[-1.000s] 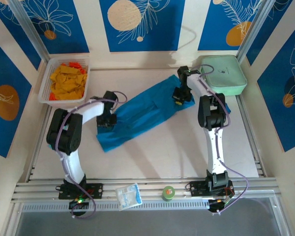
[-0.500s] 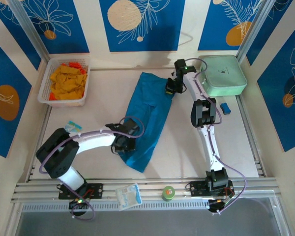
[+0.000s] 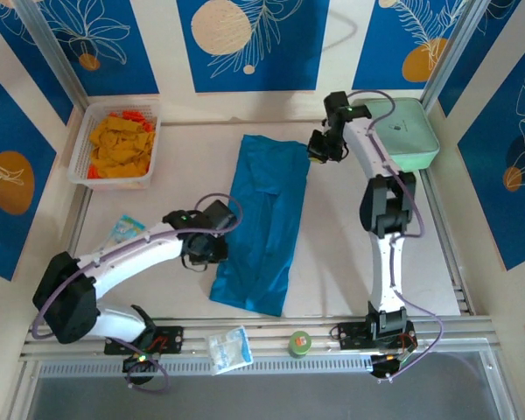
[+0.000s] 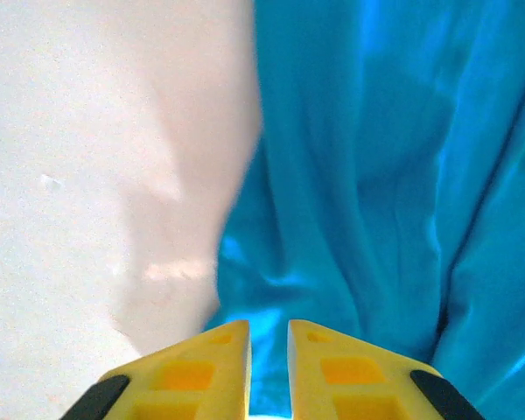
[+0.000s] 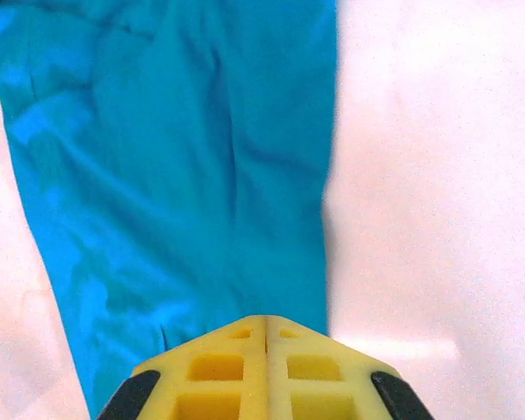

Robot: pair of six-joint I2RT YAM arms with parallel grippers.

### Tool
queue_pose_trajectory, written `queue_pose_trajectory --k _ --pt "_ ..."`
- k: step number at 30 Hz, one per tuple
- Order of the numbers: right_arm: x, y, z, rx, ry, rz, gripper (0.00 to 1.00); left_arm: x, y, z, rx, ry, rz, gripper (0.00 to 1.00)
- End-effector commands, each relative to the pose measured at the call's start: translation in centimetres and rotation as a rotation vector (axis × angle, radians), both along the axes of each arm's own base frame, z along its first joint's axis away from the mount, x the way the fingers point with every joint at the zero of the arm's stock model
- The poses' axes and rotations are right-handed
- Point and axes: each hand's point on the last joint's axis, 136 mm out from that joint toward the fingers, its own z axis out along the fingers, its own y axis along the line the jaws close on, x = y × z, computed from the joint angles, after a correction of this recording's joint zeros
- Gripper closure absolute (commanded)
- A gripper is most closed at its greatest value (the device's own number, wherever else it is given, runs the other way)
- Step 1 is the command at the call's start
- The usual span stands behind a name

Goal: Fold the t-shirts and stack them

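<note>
Swung round, the shirt (image 3: 264, 219) now lies near-to-far. Left gripper (image 4: 269, 336), a slit apart, is at its left edge. Right gripper (image 5: 264, 324), closed with hold unclear, is at its far right corner.

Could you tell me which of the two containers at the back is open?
The white basket at back left, showing orange pieces; the mint-green case is shut.

You've got t-shirt (image 3: 262, 223) in soft matt cloth, creased; table (image 3: 350, 254) smooth w/ slight sheen; mint case (image 3: 402, 131) smooth plastic.
</note>
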Motion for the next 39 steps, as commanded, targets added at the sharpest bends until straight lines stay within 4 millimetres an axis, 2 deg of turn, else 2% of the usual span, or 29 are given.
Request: queue_pose_trajectory --k 1,4,7,14,19,22,27,30,33,39 --pt "-4.5 1.1 -0.8 -0.059 0.052 -0.015 1.00 0.2 0.2 -1.7 0.017 0.034 -0.042 0.82" --pt "-7.0 2.0 -2.9 -0.046 0.107 -0.026 1.00 0.6 -1.3 -3.3 -0.016 0.064 -0.066 0.86" --pt "-7.5 3.1 -4.7 -0.038 0.140 -0.021 1.00 0.4 -2.5 -4.9 -0.046 0.100 -0.073 0.90" --pt "-6.1 5.4 -8.6 -0.071 0.212 0.011 1.00 -1.9 -2.8 -7.9 -0.020 0.178 -0.076 0.91" --pt "-5.3 5.5 -12.0 -0.105 0.273 0.008 1.00 -4.4 -2.3 -10.5 -0.012 0.257 -0.046 0.92" --pt "-4.3 5.4 -13.3 -0.119 0.285 0.017 1.00 -5.6 -2.0 -11.7 -0.003 0.296 -0.031 0.93" --pt "-2.1 4.8 -14.2 -0.132 0.280 0.032 1.00 -5.8 -2.0 -11.6 -0.007 0.292 -0.003 0.93" --pt "-0.8 4.6 -14.3 -0.115 0.269 0.039 1.00 -5.2 -2.8 -11.3 -0.031 0.281 0.004 0.92" --pt "-0.5 4.6 -14.3 -0.100 0.278 0.041 1.00 -4.6 -3.5 -11.2 -0.043 0.271 0.012 0.93" --pt "-1.2 5.1 -14.7 -0.091 0.291 0.047 1.00 -3.2 -2.3 -10.5 0.069 0.230 0.004 0.92"
